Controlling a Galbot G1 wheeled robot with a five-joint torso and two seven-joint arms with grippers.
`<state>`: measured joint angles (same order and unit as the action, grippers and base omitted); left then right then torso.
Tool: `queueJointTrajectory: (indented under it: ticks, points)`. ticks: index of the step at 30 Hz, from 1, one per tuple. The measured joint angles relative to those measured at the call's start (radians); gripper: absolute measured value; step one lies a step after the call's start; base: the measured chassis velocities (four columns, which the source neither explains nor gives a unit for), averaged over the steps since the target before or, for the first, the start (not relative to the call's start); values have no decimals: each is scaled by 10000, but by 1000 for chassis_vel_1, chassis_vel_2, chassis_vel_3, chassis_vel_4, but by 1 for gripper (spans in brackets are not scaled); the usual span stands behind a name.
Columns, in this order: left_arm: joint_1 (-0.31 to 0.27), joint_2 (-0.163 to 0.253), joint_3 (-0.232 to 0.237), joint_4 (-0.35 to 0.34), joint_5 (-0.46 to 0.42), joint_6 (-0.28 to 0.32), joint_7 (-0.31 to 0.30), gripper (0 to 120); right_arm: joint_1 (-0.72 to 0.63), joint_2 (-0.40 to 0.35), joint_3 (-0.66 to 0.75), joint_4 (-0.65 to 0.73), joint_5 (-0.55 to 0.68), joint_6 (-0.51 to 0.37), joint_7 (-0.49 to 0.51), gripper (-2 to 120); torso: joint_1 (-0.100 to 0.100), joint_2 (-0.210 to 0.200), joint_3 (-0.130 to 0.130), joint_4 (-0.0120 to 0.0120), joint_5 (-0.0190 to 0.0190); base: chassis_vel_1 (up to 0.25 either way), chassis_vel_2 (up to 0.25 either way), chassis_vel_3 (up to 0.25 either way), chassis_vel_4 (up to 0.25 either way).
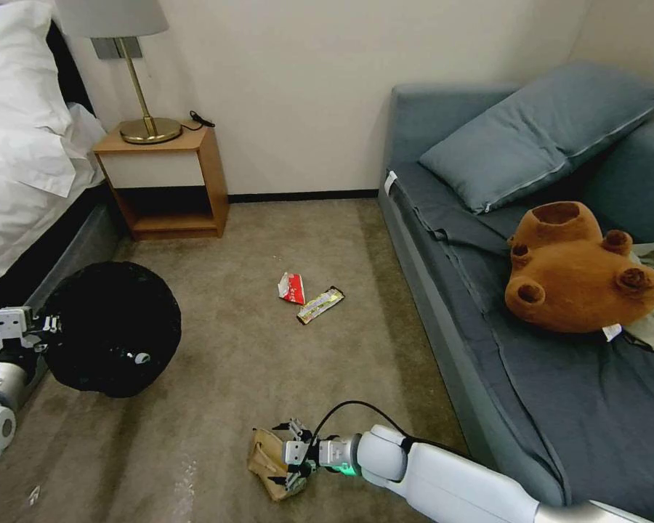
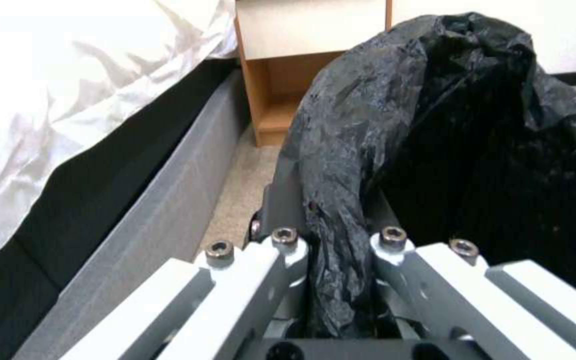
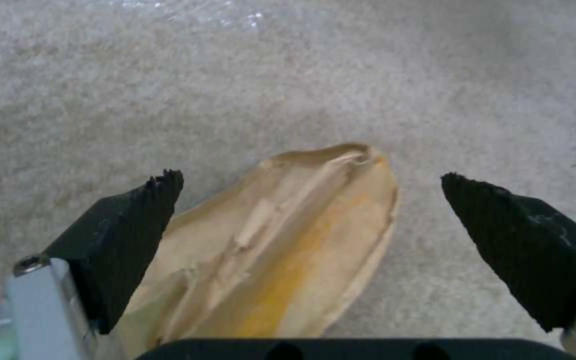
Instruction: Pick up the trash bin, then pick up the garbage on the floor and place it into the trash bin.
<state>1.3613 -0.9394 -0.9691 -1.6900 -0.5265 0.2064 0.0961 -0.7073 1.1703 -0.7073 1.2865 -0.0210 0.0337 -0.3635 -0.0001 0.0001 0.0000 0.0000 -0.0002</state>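
The trash bin [image 1: 112, 330], lined with a crinkly black bag [image 2: 435, 125], hangs tilted above the carpet at the left. My left gripper [image 1: 51, 323] [image 2: 338, 240] is shut on its rim. A crumpled tan paper bag [image 1: 265, 454] [image 3: 288, 245] lies on the floor close in front of me. My right gripper [image 1: 277, 456] [image 3: 309, 177] is down over it, open, with one black finger [image 3: 128, 225] on each side of the bag. A red-white wrapper [image 1: 291, 288] and a long yellowish snack wrapper [image 1: 320, 304] lie together mid-floor.
A bed [image 1: 22, 167] with white linen and a grey base [image 2: 161, 200] runs along the left, right beside the bin. A wooden nightstand [image 1: 171, 181] with a brass lamp [image 1: 149, 123] stands at the back wall. A blue-grey sofa [image 1: 487, 349] holds a pillow [image 1: 538, 131] and a brown plush bear [image 1: 574, 269].
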Motion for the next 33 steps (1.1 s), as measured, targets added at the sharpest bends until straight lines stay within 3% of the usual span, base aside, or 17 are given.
queueJointTrajectory:
  ticks: [8, 22, 27, 30, 33]
  points:
    - [147, -13, -39, -177, -19, -87, 65, 5, 172, 639, -73, -1122, -294, 359, -30, 100, 0, 0, 0, 2, 3, 0, 0, 0, 0]
    - [312, -208, -121, -266, 6, -196, 153, 5, 335, 903, -136, -2234, -591, 779, -192, 100, 0, 0, 0, 1, 4, 0, 0, 0, 0]
    - [312, -278, -76, -316, 61, -210, 162, 5, 314, 914, -72, -2322, -634, 879, -322, 89, 0, 0, 0, 0, 3, 0, 0, 0, 0]
    - [329, -301, -74, -422, 70, -211, 156, 5, 274, 912, 73, -2417, -711, 981, -564, 73, 0, 0, 0, 0, 2, 0, 0, 0, 0]
    - [337, -303, -74, -436, 70, -211, 155, 5, 252, 916, 108, -2438, -749, 1006, -602, 67, 0, 0, 0, 0, 3, 0, 0, 0, 0]
